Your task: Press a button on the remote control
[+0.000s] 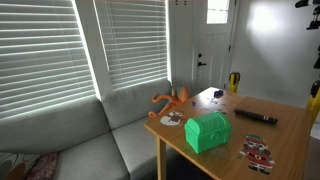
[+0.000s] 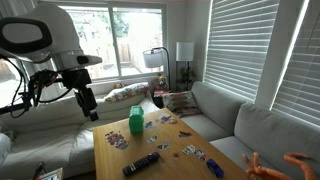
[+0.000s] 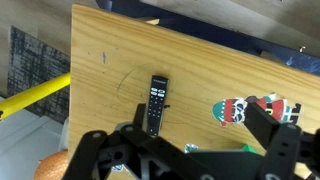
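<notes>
Two fingers (image 3: pixel 278 145) of the pincer (image 3: pixel 176 130) stand spread wide, gripping nothing and touching nothing, high over the wooden surface (image 3: pixel 110 60). The black remote control (image 3: pixel 155 103) lies flat on that surface, apart from the pincer, near one edge.

I work in a daylit living room — white slatted blinds (image 1: pixel 45 45) cover the windows behind a grey sofa (image 1: pixel 90 135), just beside a wooden table (image 1: pixel 290 128). A white door (image 1: pixel 212 50) stands beyond; a floor lamp (image 2: pixel 185 50) stands by a bright window (image 2: pixel 125 40).
</notes>
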